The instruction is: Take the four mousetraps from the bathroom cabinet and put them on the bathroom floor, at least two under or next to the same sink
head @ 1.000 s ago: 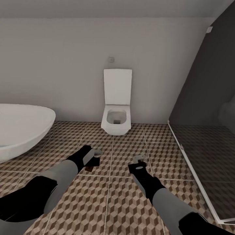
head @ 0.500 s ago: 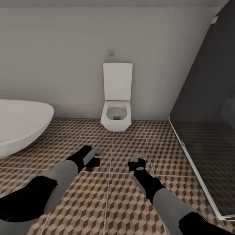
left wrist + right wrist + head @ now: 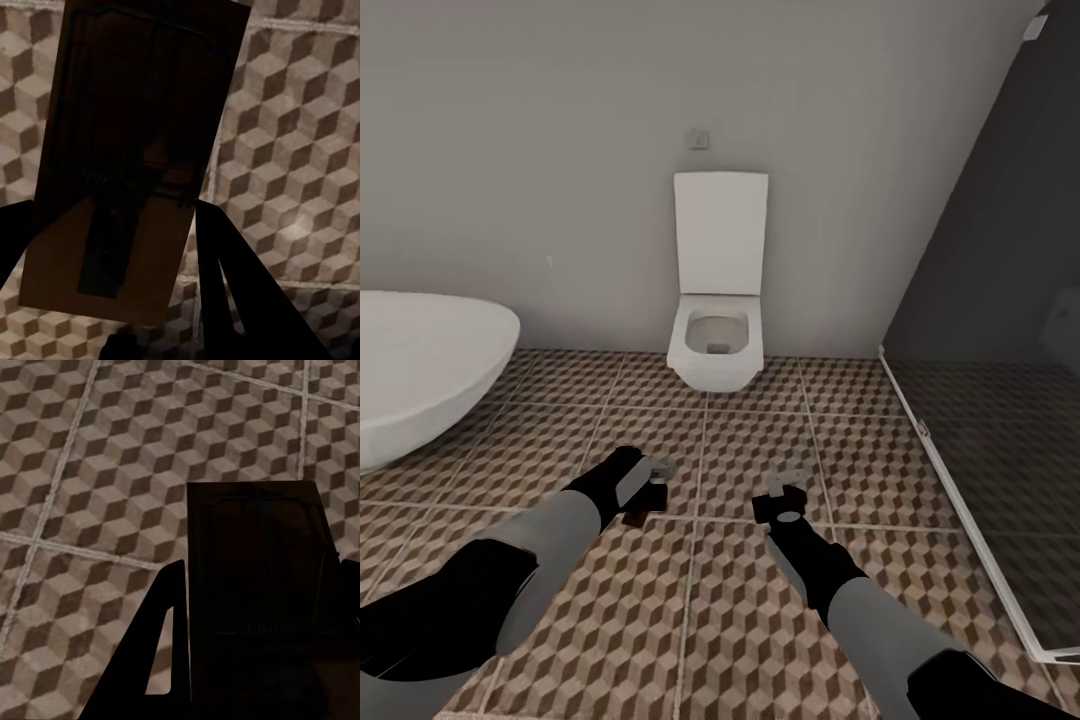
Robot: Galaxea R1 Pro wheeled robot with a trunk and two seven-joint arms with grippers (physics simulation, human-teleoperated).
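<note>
Brown-and-beige cube-patterned tile floor (image 3: 740, 620) short of white toilet (image 3: 716, 345); left gripper (image 3: 120, 341) and right gripper (image 3: 251, 690) jaws each clamp a flat brown wooden mousetrap (image 3: 127, 157), second mousetrap (image 3: 259, 600)—light, stiff, edge-held.

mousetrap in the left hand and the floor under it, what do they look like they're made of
Mousetrap: looks like a flat brown wooden board, matte, carrying dark wire fittings that seem metal; it is in shadow, so no grain can be made out. Bathroom floor: seems ceramic tile, printed with brown-and-beige cubes, pale grout lines, and a faint sheen.
</note>
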